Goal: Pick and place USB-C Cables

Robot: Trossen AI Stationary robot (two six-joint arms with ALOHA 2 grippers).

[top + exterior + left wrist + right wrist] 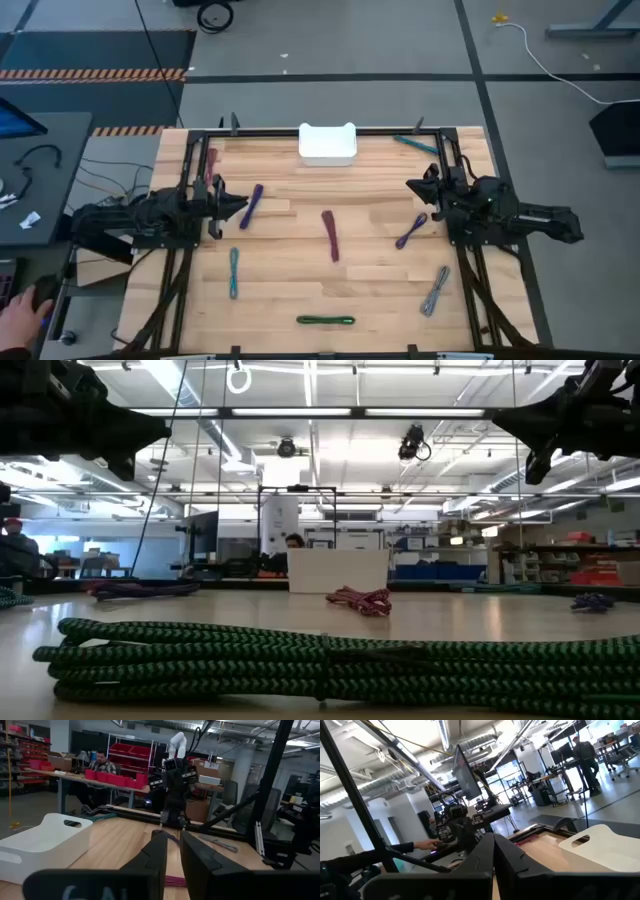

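low view: a green cable [320,665] lies nearest, a maroon cable [360,600] mid-table, the white bin [337,571] at the far edge. left gripper [240,207], slightly parted, empty beside a purple cable [251,205]; right gripper [412,186] closed, empty.

Short folded USB-C cables, scattered flat and well apart over the wooden top. Purple cable [251,206] angled, left of centre. Maroon cable [331,236] near the middle, almost upright in the high view. Second purple cable [411,231] slanted, right of centre. Teal cable [233,273] lower left, lengthwise. Green cable [326,320] crosswise at the near edge. Grey cable [435,291] tilted, lower right. Another teal cable [414,144] at the far right corner. Red cable [211,165] at the far left edge.
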